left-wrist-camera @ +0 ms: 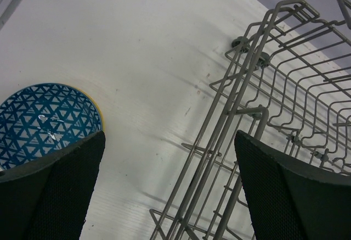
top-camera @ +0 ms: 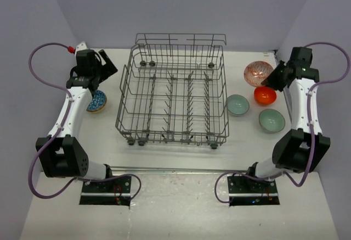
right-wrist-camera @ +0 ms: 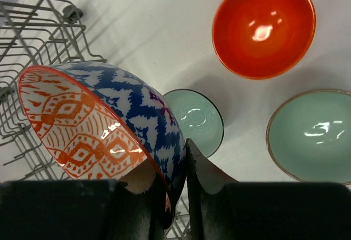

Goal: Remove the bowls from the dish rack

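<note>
Pinched by its rim alone in the right gripper (right-wrist-camera: 176, 166), the patterned bowl (right-wrist-camera: 93, 122) could slip onto the green bowl (right-wrist-camera: 197, 118) below; the left gripper (left-wrist-camera: 170, 141) hangs spread.

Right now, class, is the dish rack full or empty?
Empty. The top view shows only bare wire tines inside the dish rack; nothing rests among them.

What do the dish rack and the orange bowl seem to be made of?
Dish rack: grey metal wire, perhaps coated; thin bent rods with a dull, even surface.
Orange bowl: probably glazed ceramic; very glossy, with sharp bright reflections inside.
</note>
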`<state>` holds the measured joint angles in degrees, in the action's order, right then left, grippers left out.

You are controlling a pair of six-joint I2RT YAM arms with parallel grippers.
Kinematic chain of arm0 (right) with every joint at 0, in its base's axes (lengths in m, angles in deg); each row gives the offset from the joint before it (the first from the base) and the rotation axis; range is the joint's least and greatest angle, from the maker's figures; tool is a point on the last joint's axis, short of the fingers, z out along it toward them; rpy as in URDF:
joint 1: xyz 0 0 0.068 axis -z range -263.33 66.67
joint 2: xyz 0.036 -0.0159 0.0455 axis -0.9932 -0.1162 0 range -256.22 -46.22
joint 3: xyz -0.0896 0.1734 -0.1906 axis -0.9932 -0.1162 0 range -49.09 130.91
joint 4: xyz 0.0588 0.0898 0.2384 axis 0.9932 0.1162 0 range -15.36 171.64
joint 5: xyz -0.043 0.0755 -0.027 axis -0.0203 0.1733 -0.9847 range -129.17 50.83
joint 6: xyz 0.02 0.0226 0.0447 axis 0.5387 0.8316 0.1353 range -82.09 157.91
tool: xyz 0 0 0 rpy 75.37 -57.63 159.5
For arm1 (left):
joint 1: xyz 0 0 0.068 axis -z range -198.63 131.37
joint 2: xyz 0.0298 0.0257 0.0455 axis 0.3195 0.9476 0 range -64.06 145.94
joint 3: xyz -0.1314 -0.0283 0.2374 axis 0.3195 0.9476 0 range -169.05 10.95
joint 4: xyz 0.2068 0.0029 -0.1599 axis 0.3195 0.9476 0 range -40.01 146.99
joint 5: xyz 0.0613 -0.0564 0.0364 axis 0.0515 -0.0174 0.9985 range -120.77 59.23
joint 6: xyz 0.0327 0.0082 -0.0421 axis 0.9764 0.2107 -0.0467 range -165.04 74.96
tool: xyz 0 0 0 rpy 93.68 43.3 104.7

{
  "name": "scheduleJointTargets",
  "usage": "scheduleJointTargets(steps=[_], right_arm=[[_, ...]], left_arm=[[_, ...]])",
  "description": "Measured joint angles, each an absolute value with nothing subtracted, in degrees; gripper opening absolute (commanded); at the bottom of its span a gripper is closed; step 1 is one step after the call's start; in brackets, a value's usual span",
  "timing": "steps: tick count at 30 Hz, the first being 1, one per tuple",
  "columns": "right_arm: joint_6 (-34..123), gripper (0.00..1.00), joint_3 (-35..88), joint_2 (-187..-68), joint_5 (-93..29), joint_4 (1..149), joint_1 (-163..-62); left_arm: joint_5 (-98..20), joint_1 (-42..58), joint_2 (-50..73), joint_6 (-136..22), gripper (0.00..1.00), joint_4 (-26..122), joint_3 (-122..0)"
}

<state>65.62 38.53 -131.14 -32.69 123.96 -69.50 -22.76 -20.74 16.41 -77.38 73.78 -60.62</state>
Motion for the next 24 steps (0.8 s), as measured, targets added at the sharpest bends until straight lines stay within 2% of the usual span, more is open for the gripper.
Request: scheduleJointTargets(steps=[7, 14, 24], right_arm=[[68.39, 0.00, 37.26, -138.68, -22.00, 122.63, -63.08], [68.35, 0.00, 50.46, -153.94, -14.27, 121.10, -65.20], [66.03, 0.00, 73.54, -174.49, -18.99, 127.35, -70.55]], left_arm=[[-22.84, -20.67, 18.36, -77.16, 1.00, 73.70, -62.35], [-23.48, -20.70, 18.46, -77.16, 1.00, 73.24, -62.48], [-24.72, -20.70, 21.15, -77.16, 1.00, 72.52, -64.95]])
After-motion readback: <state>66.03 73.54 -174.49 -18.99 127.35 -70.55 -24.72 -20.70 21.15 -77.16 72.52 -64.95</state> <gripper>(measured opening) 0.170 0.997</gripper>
